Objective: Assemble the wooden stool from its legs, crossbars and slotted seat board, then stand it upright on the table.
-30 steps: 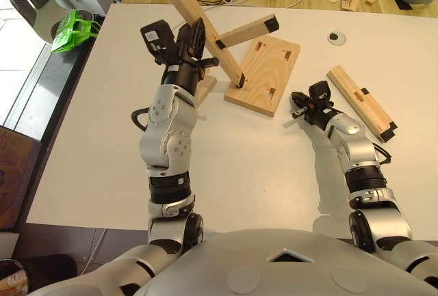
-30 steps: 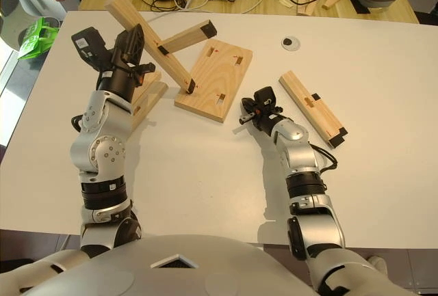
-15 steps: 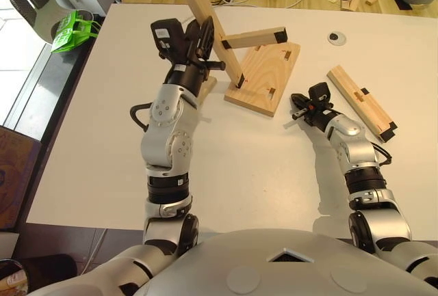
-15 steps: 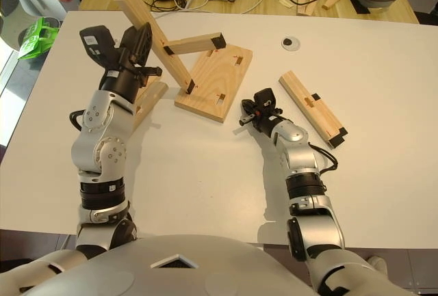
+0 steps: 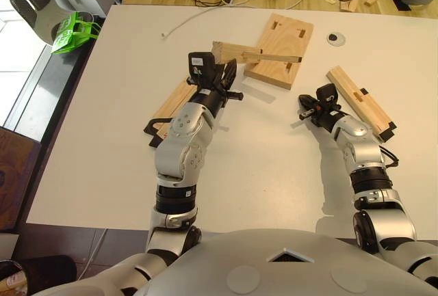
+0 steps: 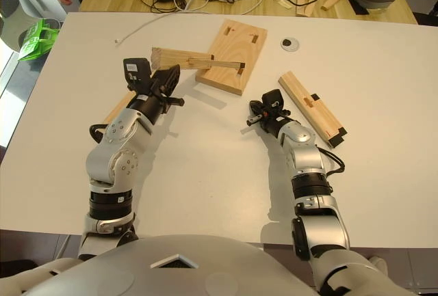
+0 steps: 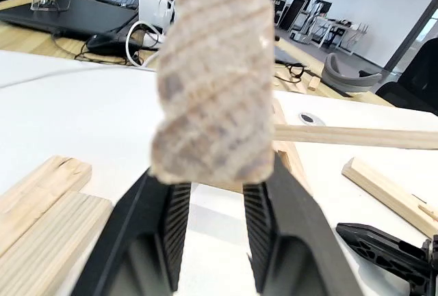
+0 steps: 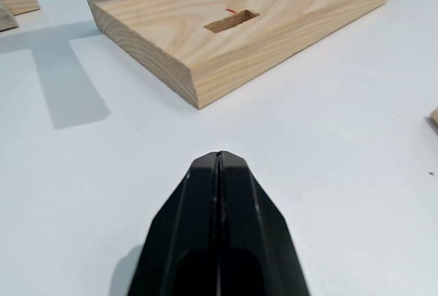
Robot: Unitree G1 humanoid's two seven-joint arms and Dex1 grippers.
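Pale wood sits in the left pincer (image 5: 224, 76), which pinches one end of a stool leg (image 5: 233, 52) held at a slant, its far end down by the seat board. A thin crossbar (image 5: 277, 57) runs from the leg out over the slotted seat board (image 5: 287, 29). The right pincer (image 8: 219, 156), pressed together on nothing, sits low near that board. One leg pair (image 5: 359, 101) lies just to its right, and another (image 5: 171, 104) lies beneath the left arm.
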